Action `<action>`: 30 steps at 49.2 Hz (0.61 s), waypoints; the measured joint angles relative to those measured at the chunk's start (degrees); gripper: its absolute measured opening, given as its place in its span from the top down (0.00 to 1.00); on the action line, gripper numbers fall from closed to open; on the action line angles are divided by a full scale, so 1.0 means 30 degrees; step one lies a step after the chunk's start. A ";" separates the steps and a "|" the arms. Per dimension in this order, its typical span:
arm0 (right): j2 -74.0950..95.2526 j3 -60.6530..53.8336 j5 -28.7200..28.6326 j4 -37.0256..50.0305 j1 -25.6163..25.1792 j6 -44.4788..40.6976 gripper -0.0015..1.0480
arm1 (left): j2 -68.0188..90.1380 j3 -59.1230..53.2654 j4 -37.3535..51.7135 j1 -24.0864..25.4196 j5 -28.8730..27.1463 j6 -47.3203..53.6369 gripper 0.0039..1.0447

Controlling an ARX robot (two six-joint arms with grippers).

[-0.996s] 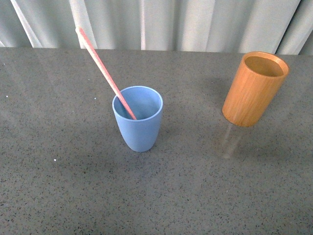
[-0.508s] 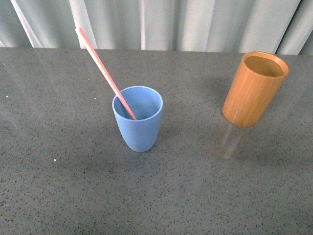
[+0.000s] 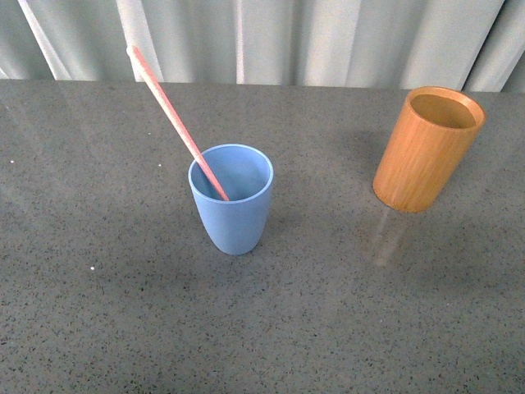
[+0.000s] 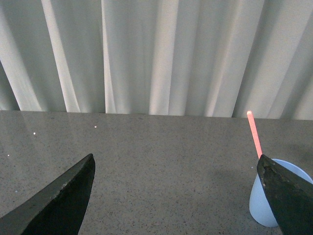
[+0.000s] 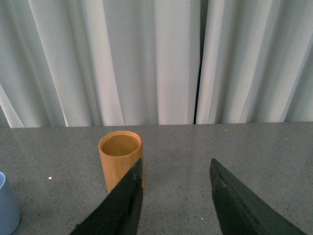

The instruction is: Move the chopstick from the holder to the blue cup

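Pale pink chopstick (image 3: pixel 176 121) leans in blue cup (image 3: pixel 233 205) (tip inside).

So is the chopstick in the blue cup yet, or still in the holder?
In the blue cup. The chopstick leans against its rim, lower end inside; the holder stands upright and looks empty in the front view.

Readable text: none in any view.
Blue cup (image 3: pixel 232 199): plain wall, no print or brand.
Holder (image 3: pixel 426 148): bare wood grain, no label.
Chopstick (image 3: pixel 176 121): no marking.
Bench (image 3: pixel 328 312): speckled grey top, no sign or number.
Curtain (image 3: pixel 328 37): plain folds, no lettering.
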 joint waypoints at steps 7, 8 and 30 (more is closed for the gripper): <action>0.0000 0.0000 0.0000 0.0000 0.0000 0.0000 0.34 | 0.0000 0.0000 0.0000 0.0000 -0.0007 0.0000 0.06; 0.0000 0.0000 0.0000 0.0000 0.0000 0.0000 0.31 | 0.0000 0.0000 0.0000 0.0000 -0.0007 0.0007 0.06; 0.0000 0.0000 0.0000 -0.0007 0.0000 0.0015 0.10 | 0.0000 0.0000 0.0000 0.0000 -0.0007 0.0007 0.06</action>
